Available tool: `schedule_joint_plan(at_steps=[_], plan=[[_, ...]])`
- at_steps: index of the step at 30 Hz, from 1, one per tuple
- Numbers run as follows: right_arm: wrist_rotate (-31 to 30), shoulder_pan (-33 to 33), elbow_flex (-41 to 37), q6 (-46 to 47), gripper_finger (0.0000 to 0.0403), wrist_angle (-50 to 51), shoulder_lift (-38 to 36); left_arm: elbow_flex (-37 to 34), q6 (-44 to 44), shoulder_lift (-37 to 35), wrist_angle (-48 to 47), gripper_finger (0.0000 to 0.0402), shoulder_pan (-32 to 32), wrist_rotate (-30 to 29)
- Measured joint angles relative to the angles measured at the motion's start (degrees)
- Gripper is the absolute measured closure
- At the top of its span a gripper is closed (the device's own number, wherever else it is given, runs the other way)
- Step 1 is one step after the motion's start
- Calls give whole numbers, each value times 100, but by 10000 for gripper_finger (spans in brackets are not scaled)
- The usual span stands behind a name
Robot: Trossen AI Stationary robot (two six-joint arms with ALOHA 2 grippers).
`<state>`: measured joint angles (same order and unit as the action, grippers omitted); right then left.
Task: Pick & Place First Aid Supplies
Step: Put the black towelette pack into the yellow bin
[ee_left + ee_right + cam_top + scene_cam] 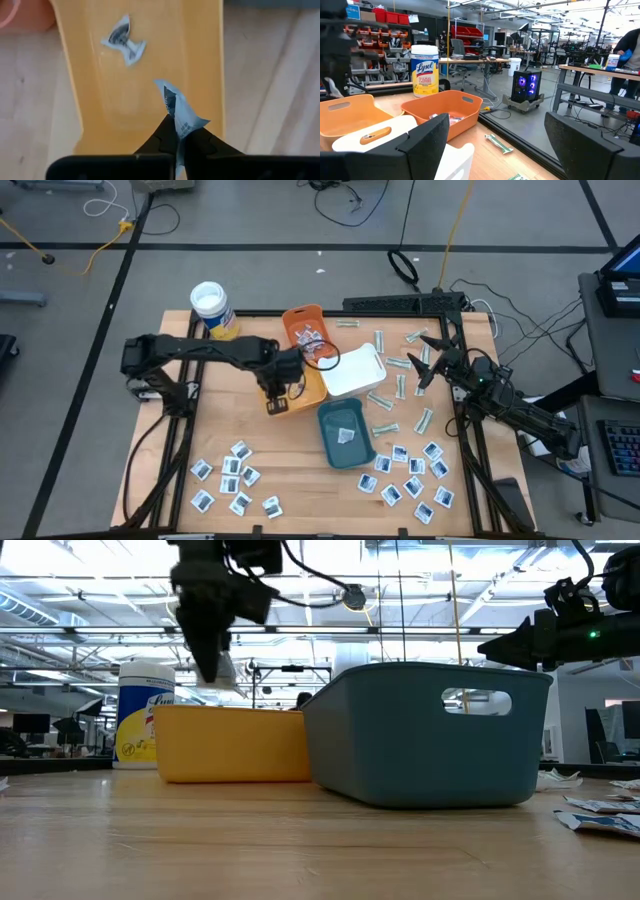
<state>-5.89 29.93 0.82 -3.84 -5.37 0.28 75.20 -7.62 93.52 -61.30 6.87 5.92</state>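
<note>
My left gripper [275,387] hangs over the yellow tray [308,390], pointing down, shut on a crumpled white sachet with dark print [175,105]. A second sachet [124,39] lies on the tray's floor. In the low view the left gripper [210,665] stands above the yellow tray [235,745]. More sachets lie loose on the table near left [232,478] and near right [410,475]; pale strips [398,362] lie at the right. My right gripper [427,358] waits open at the table's right, level, with nothing between its fingers [425,142]. My left gripper pinches the sachet by its one end [183,128] between its two fingertips [165,131], coming from above and pointing down. The rest of the sachet sticks out beyond the fingertips, bent and creased. It hangs clear above the yellow tray's floor.
An orange tray [303,328] with a few packets, a white tray [353,370] and a teal tray [345,435] holding one sachet stand around the yellow one. A white-lidded canister with a yellow label [212,308] stands at the far left.
</note>
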Motion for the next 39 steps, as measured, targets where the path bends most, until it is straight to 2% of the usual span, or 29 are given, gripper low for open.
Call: schedule_joint_plan(at_steps=[10,14,20,29,39], plan=[[0,-1,0,1,80,0,0,-2,-26,1005,934,395,128,-211],[0,-2,0,1,80,0,-1,-2,-35,1367,1068,393,154,-450],[0,0,0,0,80,0,-1,-4,-166,1592,1189,389,242,-454],[0,-2,0,0,80,0,-1,-4,-340,1591,1180,313,281,-447],[0,0,0,1,80,0,1,-11,-741,1266,1102,172,305,-357]])
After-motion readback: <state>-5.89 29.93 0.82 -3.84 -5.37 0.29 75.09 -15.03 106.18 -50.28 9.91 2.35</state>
